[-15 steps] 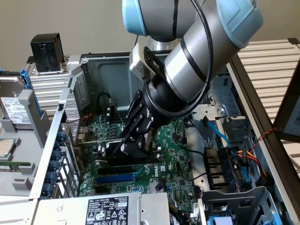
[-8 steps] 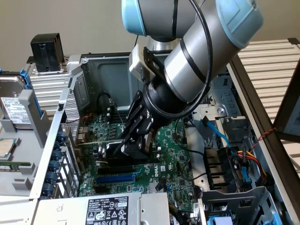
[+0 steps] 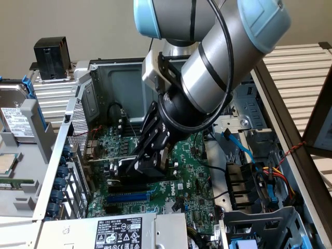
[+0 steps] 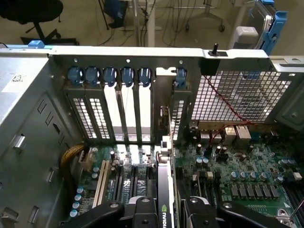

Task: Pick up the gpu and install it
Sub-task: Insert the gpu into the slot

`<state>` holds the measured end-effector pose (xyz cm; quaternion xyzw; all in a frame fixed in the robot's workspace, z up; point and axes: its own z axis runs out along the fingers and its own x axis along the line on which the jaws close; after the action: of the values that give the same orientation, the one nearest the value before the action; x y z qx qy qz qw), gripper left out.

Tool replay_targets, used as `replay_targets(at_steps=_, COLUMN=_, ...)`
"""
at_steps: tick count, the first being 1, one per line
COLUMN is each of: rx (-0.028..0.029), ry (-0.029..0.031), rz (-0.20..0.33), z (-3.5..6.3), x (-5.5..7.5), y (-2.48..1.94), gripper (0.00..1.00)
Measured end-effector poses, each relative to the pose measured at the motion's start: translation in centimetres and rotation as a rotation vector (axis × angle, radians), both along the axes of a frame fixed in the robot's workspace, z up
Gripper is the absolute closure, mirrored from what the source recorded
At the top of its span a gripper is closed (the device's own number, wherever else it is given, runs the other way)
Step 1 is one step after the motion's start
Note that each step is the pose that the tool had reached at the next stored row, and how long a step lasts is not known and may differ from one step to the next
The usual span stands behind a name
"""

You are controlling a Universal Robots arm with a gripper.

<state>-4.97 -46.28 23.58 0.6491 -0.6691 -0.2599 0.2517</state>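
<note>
Gripper (image 3: 149, 155): clamped on the gpu (image 3: 124, 167), a finger on each flat side, so the card hangs edge-down for insertion.
Location of gpu: low inside the case, over the motherboard (image 3: 194, 166), at a slot; whether it is seated cannot be told.
Orientation: bracket end faces the rear slot covers (image 4: 123, 102), lined up with the uncovered bay, judged so the bracket meets the case wall.
Blue slot (image 3: 127, 197): alongside, bare.
</note>
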Motion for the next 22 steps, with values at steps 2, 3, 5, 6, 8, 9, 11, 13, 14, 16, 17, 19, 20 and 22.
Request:
replay_targets(at_steps=2, rx=0.0003, ry=-0.001, rz=0.0, z=0.0, x=-0.03, y=-0.02, gripper=0.73)
replay_targets(at_steps=3, rx=0.0004, ry=-0.0011, rz=0.0, z=0.0, x=-0.04, y=-0.06, gripper=0.73)
replay_targets(at_steps=5, rx=0.0004, ry=-0.0011, rz=-0.002, z=-0.01, x=-0.09, y=-0.09, gripper=0.73)
replay_targets(at_steps=6, rx=0.0005, ry=-0.001, rz=-0.003, z=-0.01, x=-0.09, y=-0.13, gripper=0.73)
replay_targets(at_steps=8, rx=0.0005, ry=-0.0009, rz=-0.009, z=-0.02, x=-0.12, y=-0.2, gripper=0.73)
replay_targets(at_steps=9, rx=0.0004, ry=-0.001, rz=-0.013, z=-0.02, x=-0.13, y=-0.23, gripper=0.73)
replay_targets(at_steps=11, rx=0.0005, ry=-0.001, rz=-0.02, z=-0.04, x=-0.15, y=-0.29, gripper=0.73)
replay_targets(at_steps=13, rx=0.0005, ry=-0.0008, rz=-0.022, z=-0.06, x=-0.16, y=-0.42, gripper=0.73)
replay_targets(at_steps=14, rx=0.0004, ry=-0.0007, rz=-0.022, z=-0.06, x=-0.17, y=-0.49, gripper=0.73)
replay_targets(at_steps=16, rx=0.0004, ry=-0.0004, rz=-0.023, z=-0.08, x=-0.18, y=-0.64, gripper=0.73)
replay_targets(at_steps=17, rx=0.0005, ry=-0.0003, rz=-0.024, z=-0.1, x=-0.19, y=-0.66, gripper=0.73)
replay_targets(at_steps=19, rx=0.0005, ry=-0.0001, rz=-0.027, z=-0.14, x=-0.2, y=-0.68, gripper=0.73)
replay_targets(at_steps=20, rx=0.0004, ry=0.0001, rz=-0.029, z=-0.15, x=-0.21, y=-0.7, gripper=0.73)
replay_targets(at_steps=22, rx=0.0004, ry=0.0014, rz=-0.032, z=-0.2, x=-0.25, y=-0.71, gripper=0.73)
